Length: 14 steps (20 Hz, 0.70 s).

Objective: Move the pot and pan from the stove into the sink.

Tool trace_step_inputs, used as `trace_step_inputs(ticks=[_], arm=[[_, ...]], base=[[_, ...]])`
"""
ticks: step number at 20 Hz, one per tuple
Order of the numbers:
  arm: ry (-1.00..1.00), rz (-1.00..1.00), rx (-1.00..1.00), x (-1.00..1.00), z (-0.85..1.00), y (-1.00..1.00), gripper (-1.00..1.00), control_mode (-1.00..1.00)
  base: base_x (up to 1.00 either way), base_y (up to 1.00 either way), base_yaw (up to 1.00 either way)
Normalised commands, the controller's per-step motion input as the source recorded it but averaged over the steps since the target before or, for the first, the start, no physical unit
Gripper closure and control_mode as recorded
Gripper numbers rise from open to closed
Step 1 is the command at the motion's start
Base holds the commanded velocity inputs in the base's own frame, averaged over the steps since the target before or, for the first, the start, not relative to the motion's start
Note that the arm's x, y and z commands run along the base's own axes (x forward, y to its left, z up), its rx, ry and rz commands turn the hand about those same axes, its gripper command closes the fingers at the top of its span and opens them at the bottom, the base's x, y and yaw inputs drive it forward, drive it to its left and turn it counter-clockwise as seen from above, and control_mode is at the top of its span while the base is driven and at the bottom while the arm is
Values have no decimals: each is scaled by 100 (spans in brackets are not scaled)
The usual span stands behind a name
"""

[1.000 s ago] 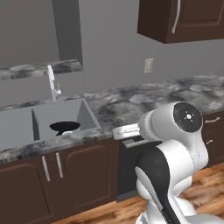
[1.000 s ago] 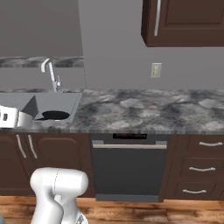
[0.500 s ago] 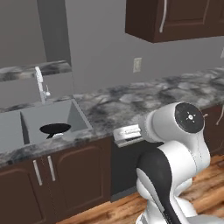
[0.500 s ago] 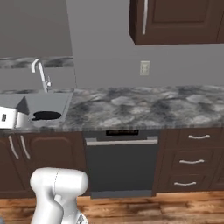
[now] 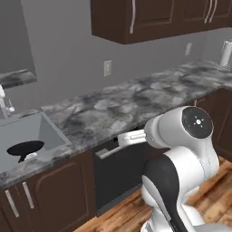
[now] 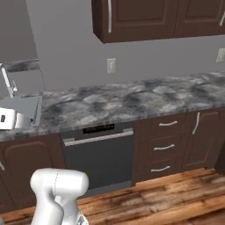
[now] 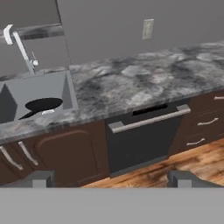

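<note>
The white arm (image 5: pixel 181 172) rises folded at the lower right of the left base view, its wrist reaching toward the cabinet fronts below the table (image 5: pixel 131 102). In the hand view the end effector (image 7: pixel 109 178) stands wide, its two dark fingertips (image 7: pixel 37 178) far apart with nothing between them, pointed at a dark dishwasher (image 7: pixel 144 140) set under the marbled grey top. The pan (image 7: pixel 43 105), flat and black, lies inside the sink (image 7: pixel 65 89), the grey basin sunk into the table at the left; a pale glint sits beside its handle. A thin silver faucet (image 7: pixel 19 46) stands behind the basin. An outlet (image 6: pixel 111 65) is set in the grey wall above the table, dark wood upper cabinets (image 6: pixel 154 17) hang overhead, drawers with silver pulls (image 6: pixel 162 147) flank the dishwasher to the right, and the floor (image 6: pixel 176 197) is brown wood plank.
</note>
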Motion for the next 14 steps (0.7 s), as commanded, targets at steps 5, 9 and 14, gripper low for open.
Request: trace_step_inputs(ticks=[5,9,14], arm=[[0,0,0,0,0,0,-100,100],[0,0,0,0,0,0,-100,100],[0,0,0,0,0,0,-100,100]], base=[[0,-15,-42],[0,-8,-44],[0,-7,-44]])
